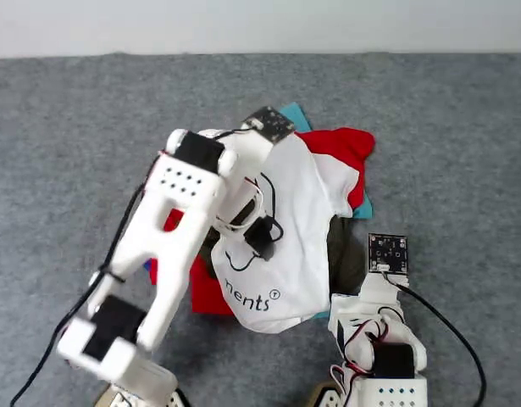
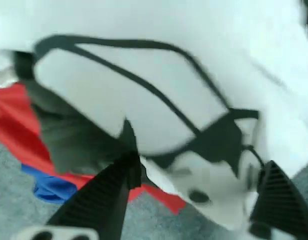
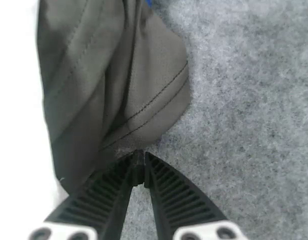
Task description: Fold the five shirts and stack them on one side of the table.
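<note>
Lettering (image 1: 252, 298) in black on white shirt (image 1: 304, 222), left claw (image 2: 199, 150) spread above it, right claw (image 3: 139, 161) clenched

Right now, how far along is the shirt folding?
Done: nothing; no folded stack, the shirts lie in one heap. In hand: left end effector open at the white shirt, right end effector shut at the hem of the olive shirt. Remaining: fold and stack all, including the red shirt.

light: bright, diffuse | shadows: faint, soft | white shirt (image 2: 159, 30): near overexposed
</note>
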Robot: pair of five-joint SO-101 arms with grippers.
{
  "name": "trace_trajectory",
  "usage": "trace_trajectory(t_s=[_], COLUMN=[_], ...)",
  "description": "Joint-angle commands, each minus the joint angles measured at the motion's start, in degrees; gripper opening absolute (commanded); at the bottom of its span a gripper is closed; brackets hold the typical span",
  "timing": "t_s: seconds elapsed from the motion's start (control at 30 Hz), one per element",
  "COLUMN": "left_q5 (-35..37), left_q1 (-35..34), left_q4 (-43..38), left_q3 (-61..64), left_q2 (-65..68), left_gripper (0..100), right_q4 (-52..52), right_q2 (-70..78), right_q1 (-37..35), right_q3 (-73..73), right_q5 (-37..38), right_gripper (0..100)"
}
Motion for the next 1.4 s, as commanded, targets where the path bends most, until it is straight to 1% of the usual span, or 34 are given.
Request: trace_trajectory(t_s=[0.0,0.1,0.2,0.27,0.33,0.4,0.47,0.5,0.57,0.63,0.77,1.0,1.1,1.23,1.37], left_q5=[0.62,0.62,0.26,0.18,-0.35,-2.64,-3.34,-3.34,-3.16,-3.16,-3.34,-3.43,-3.69,-7.03,-8.97], left_q1=[-2.64,-3.43,-2.46,-1.32,0.09,1.05,0.97,0.62,-1.41,-4.57,-13.01,-30.24,-38.68,-49.41,-58.37], left_q4=[-4.66,-6.77,-6.59,-5.98,-5.8,-5.27,-2.9,-1.76,0.18,1.14,1.05,1.05,1.05,0.7,-2.2], left_q3=[-2.42,-2.42,-2.42,-2.42,-2.42,-2.51,-2.95,-3.91,-6.73,-10.42,-18.24,-29.23,-32.48,-34.68,-34.15], left_q2=[5.27,10.2,13.19,13.45,13.45,13.36,13.19,12.75,10.99,7.91,1.49,-3.6,-3.69,-3.6,-3.52], left_gripper=[37,36,35,28,16,1,3,1,1,1,1,1,1,1,1], right_q4=[0.13,0.13,0.13,0.13,0.13,0.13,0.13,0.13,0.13,0.13,0.13,0.13,0.13,0.13,0.13], right_q2=[-0.4,-0.4,-0.4,-0.4,-0.4,-0.4,-0.4,-0.4,-0.4,-0.4,-0.4,-0.4,-0.4,-0.4,-0.4], right_q1=[0.04,0.04,0.04,0.04,0.04,0.04,0.04,0.04,0.04,0.04,0.04,0.04,0.04,0.04,0.04], right_q3=[0.88,0.88,0.88,0.88,0.88,0.88,0.88,0.88,0.88,0.88,0.88,0.88,0.88,0.88,0.88], right_q5=[-0.44,-0.44,-0.44,-0.44,-0.44,-0.44,-0.44,-0.44,-0.44,-0.44,-0.44,-0.44,-0.44,-0.44,-0.44], right_gripper=[0.9,0.9,0.9,0.9,0.9,0.9,0.9,0.9,0.9,0.9,0.9,0.9,0.9,0.9,0.9])
